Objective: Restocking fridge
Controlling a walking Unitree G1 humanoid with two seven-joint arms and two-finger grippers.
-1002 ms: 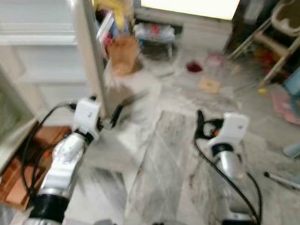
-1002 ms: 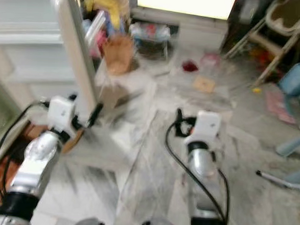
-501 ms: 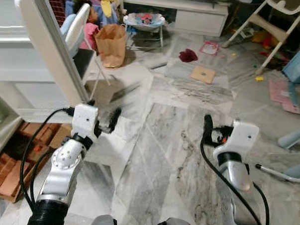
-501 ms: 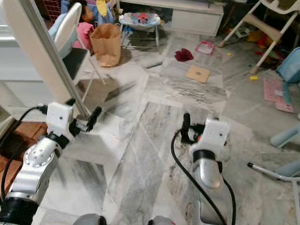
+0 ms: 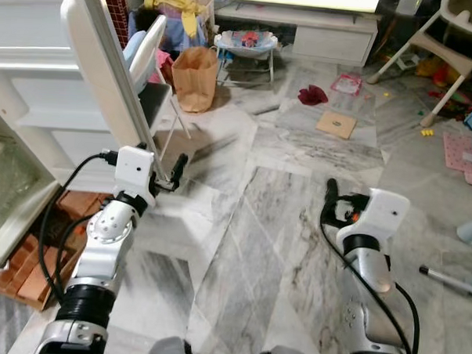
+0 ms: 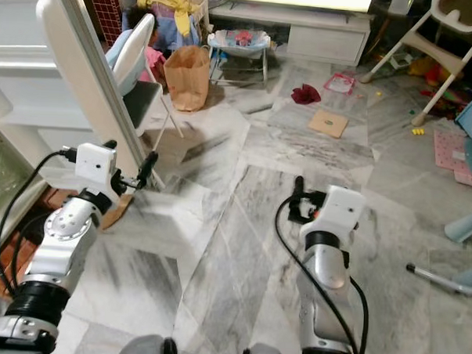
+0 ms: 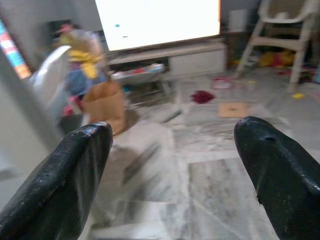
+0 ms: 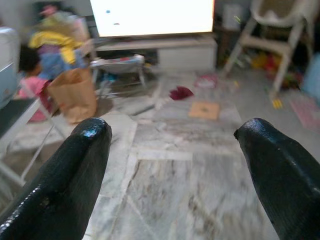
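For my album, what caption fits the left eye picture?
Robot by the open fridge door, left gripper near its edge, right gripper over the marble floor.

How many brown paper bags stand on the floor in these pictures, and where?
1. The brown paper bag stands upright on the marble floor beside the folding chair, in front of the low TV stand. Others may be hidden behind the open fridge door.

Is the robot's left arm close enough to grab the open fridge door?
Probably yes. The left gripper hangs open right beside the edge of the fridge door, with nothing between them. A short reach should do it.
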